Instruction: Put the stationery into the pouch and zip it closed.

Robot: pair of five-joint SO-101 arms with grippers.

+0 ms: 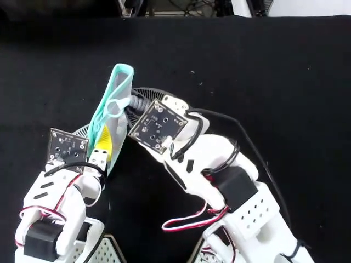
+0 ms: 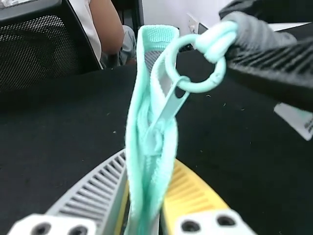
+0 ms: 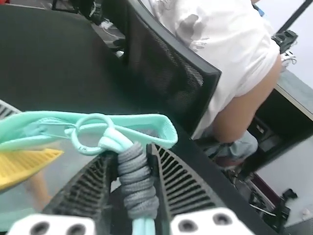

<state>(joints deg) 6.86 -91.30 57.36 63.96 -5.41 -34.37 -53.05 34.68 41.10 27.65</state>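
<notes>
Left of centre above the black counter (image 1: 263,66), the mint pouch (image 1: 112,107) is held up on edge, running near to far. It looks like the zipping set-up: the left tool (image 1: 103,149) is clamped on the pouch's near end as an anchor, and the right tool (image 1: 133,104) is pinched tight on the grey pull cord (image 3: 136,181) looped through the zip ring (image 2: 195,89). The left arm sits at the near left with its wrist pointing far, and the right arm is bent across from the near right, angled in at the pouch's far half.
</notes>
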